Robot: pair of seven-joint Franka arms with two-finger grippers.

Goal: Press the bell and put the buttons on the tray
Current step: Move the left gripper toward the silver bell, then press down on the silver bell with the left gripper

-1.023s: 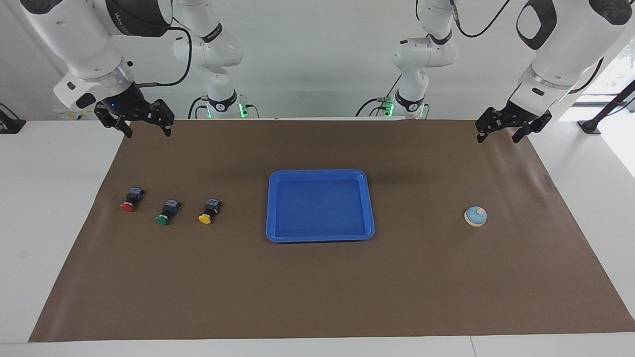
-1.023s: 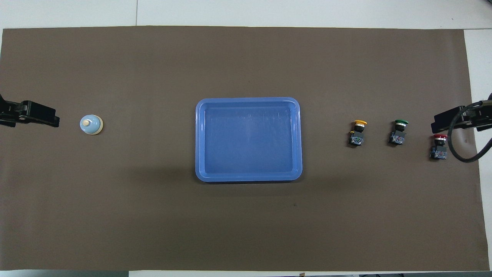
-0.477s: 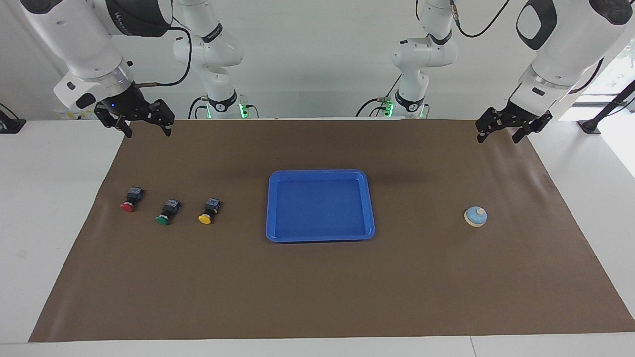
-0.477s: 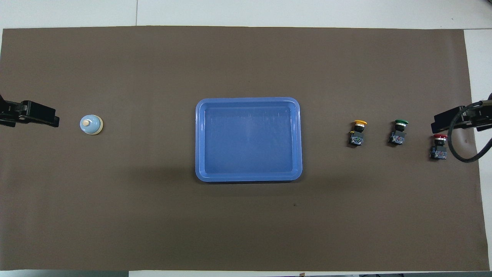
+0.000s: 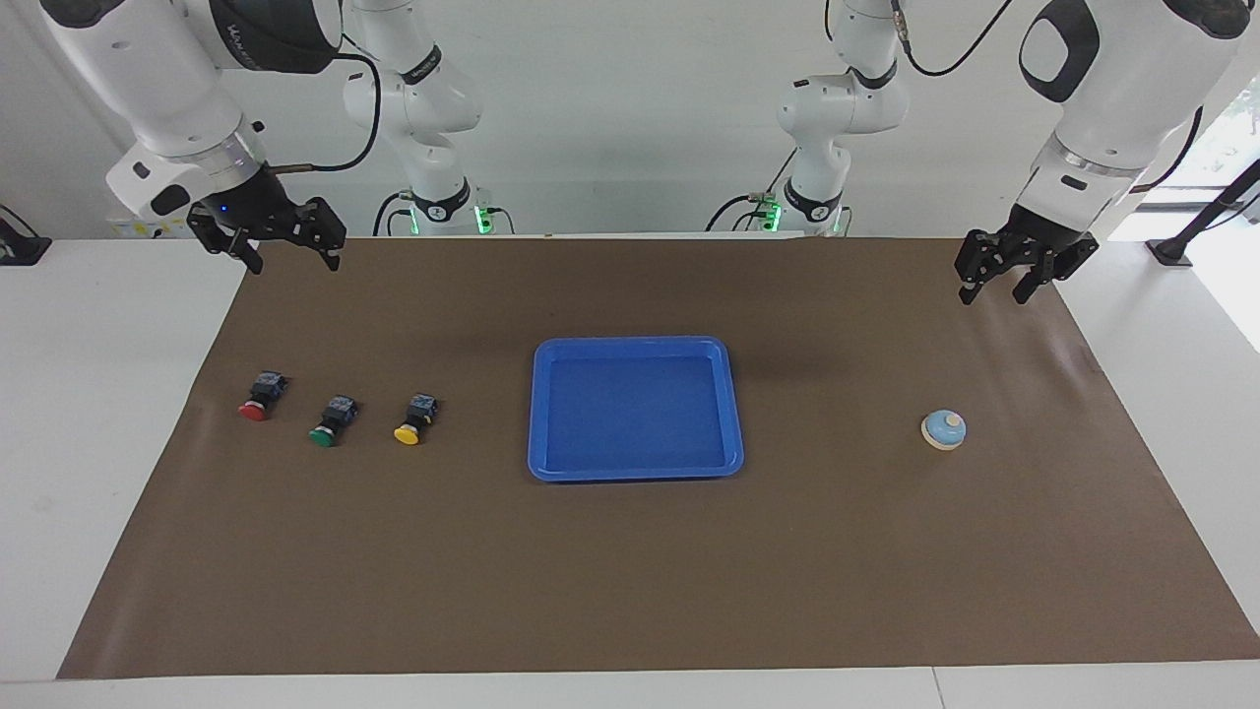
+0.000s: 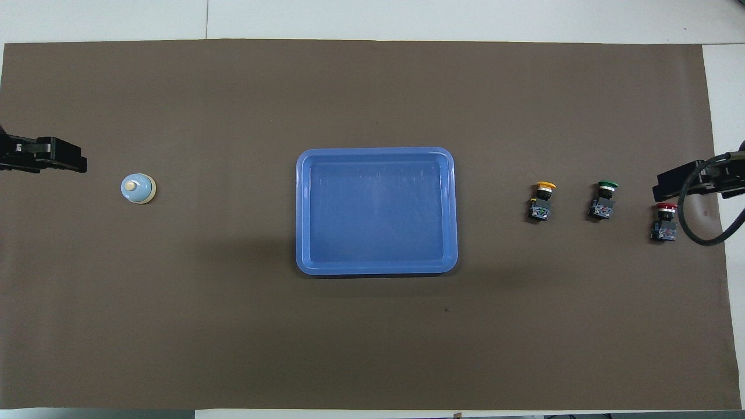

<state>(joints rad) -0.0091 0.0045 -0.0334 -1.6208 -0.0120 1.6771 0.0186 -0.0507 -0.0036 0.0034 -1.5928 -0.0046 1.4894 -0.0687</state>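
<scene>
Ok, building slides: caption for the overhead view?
Empty blue tray mid-mat, bell toward the left arm's end, three buttons toward the right arm's.

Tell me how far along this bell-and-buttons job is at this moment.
Nothing looks done: the tray is empty, and the red button, green button and yellow button sit on the mat toward the right arm's end. In hand: nothing; the left gripper hangs over the mat edge, away from the bell. The right gripper waits, open. Everything remains.
</scene>
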